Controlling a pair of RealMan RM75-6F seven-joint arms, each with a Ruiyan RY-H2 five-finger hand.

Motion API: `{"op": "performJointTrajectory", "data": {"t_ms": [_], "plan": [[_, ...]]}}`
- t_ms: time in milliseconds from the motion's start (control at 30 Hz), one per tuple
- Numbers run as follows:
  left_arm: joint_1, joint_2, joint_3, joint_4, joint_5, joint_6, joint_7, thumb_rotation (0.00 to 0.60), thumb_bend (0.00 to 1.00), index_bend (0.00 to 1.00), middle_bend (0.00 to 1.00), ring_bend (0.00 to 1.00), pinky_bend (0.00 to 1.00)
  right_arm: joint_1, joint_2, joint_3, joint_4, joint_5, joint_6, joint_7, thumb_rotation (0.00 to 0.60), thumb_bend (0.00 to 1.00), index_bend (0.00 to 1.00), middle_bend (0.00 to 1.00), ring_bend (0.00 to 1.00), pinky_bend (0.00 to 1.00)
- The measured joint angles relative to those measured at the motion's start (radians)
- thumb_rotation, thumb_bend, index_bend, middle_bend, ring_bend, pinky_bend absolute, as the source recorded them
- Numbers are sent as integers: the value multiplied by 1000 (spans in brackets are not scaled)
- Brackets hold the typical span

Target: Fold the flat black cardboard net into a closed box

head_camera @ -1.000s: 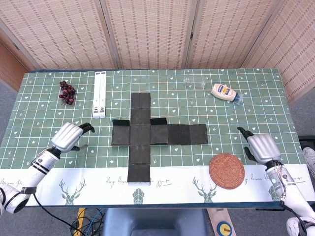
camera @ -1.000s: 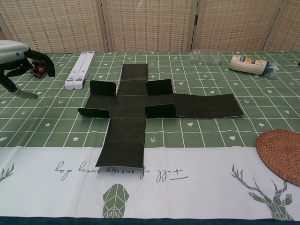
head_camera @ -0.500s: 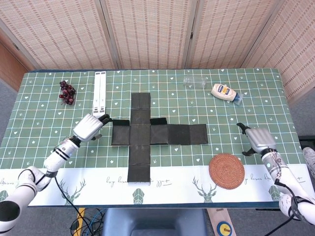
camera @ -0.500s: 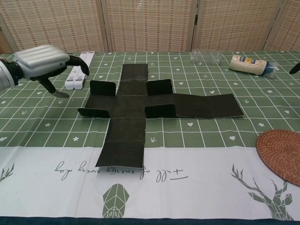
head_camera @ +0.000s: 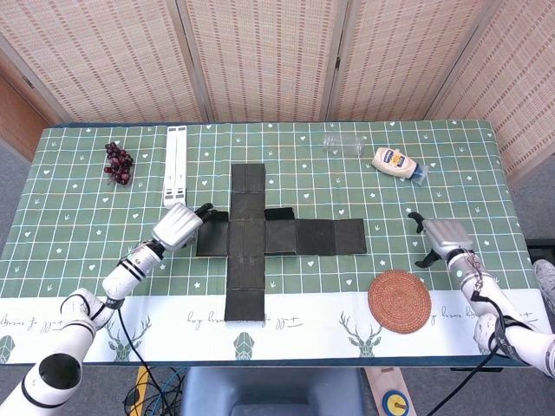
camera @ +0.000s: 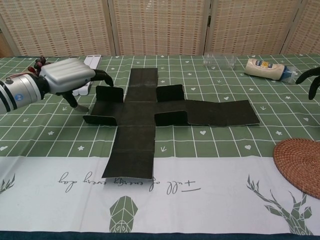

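Black cardboard net (head_camera: 260, 236) lies flat mid-desk (head_camera: 78, 217), cross-shaped w/ long arm toward right; small side flaps already stand up a bit in chest view, rest unfolded. Left robot hand (head_camera: 178, 227) sits at the net's left edge, fingers loosely curled, tips at or just short of the raised left flap (camera: 109, 93), holding nothing; contact unclear. Right robot hand (head_camera: 439, 236) is well apart from the net, near the woven coaster (head_camera: 399, 301), fingers spread, empty.

Risks, as I judge: one-sided push from left could slide the whole net across the tablecloth instead of creasing it, since right robot hand isn't pinning anything. Flap may spring back if released early. Coaster sits close to the right robot hand's path, could get nudged.

Vs 0.5 s ago: left robot hand has moved in closer to the net's left flap; right robot hand shifted slightly down and inward. Net itself hasn't moved
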Motion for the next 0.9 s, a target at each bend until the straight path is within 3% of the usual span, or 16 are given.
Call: {"op": "performJointTrajectory", "data": {"t_ms": [900], "plan": [[-21, -45, 29, 17, -68, -61, -5, 600, 138, 211, 223, 787, 1000, 68, -97, -53, 42, 23, 10, 66, 600, 166, 83, 279, 852, 1000]]}}
